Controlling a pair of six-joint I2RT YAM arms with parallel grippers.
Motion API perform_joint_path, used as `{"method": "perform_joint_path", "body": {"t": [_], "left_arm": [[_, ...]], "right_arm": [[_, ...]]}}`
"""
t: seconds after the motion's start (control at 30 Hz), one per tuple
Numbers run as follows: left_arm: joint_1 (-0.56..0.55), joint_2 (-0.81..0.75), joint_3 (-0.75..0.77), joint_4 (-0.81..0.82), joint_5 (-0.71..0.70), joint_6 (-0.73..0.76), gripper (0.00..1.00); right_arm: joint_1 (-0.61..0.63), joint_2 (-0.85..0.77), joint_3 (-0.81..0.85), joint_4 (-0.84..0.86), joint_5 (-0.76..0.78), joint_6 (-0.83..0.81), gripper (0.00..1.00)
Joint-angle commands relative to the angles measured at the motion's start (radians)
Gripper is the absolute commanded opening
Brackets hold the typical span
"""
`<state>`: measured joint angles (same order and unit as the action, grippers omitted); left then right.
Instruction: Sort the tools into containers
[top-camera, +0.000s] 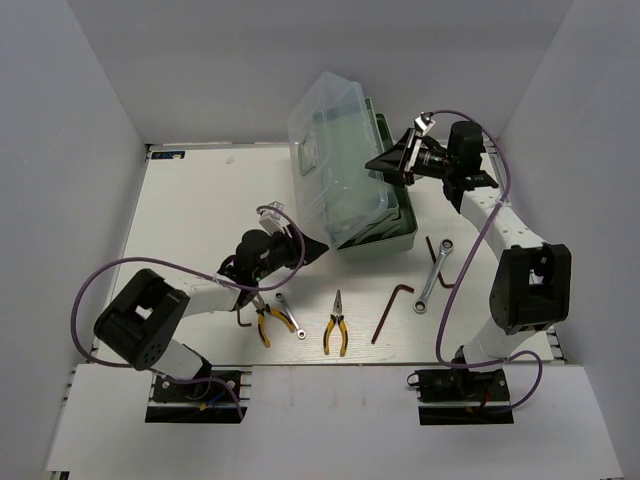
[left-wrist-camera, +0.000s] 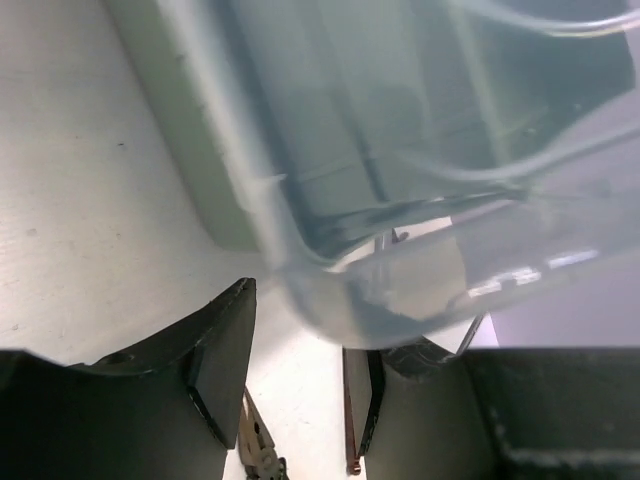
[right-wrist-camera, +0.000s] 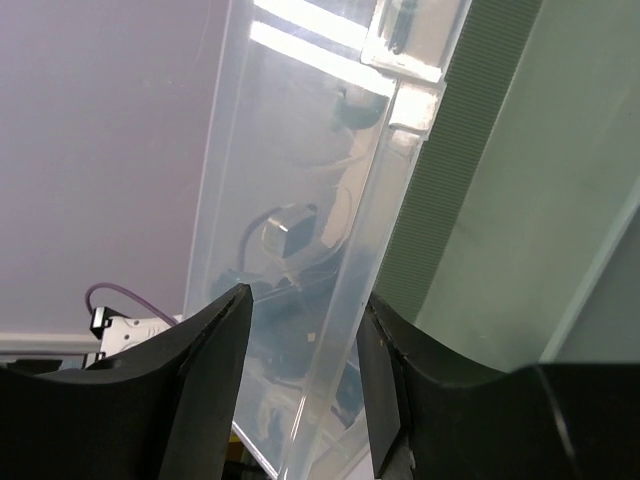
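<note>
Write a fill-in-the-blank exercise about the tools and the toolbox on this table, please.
1. The number of pliers lying on the table is ____.
2. Their handles are ____.
3. The toolbox has a pale ____ base and a translucent lid.
4. In the top view, the larger wrench lies to the ____ of both pliers.

Missing words: two; yellow; green; right.

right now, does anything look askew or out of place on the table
The toolbox's clear lid hangs tilted and skewed left off the green base, neither shut nor fully open. Pliers, wrenches and hex keys lie scattered on the table.
</note>
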<state>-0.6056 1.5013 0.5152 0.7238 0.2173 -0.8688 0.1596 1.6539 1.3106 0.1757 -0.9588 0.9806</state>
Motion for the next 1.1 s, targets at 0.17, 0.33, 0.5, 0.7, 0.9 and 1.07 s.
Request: {"method": "perform_joint_path", "body": {"t": [0.17,0.33,0.5,0.7,0.9,1.07], "left_arm": [[-0.017,-0.09,-0.009,-0.139,-0.042,0.071,0.5],[-0.017,-0.18,-0.032,-0.228,-0.113,0.093,0.49],[-0.026,-0.237,-0.056,-0.303,-0.157,0.103,0.41],[-0.048,-0.191,-0.069,-0.249,-0.16,0.116,0.0],[-0.129,-0.092,-0.144,-0.009,-0.248,0.032,0.0],[-0.186,0.106,-0.221,0.385,-0.398,-0.145,0.0]], "right_arm": [[0.021,-0.032,0.03,0.087,-0.074,0.046,0.52],[0.017,-0.039,0.042,0.097,-0.083,0.061,0.52],[0.02,-0.032,0.038,0.11,-0.075,0.076,0.52],[0.02,-0.028,0.041,0.111,-0.077,0.079,0.52],[0.02,-0.023,0.042,0.139,-0.069,0.108,0.52],[0.02,-0.013,0.035,0.182,-0.064,0.159,0.52]]}}
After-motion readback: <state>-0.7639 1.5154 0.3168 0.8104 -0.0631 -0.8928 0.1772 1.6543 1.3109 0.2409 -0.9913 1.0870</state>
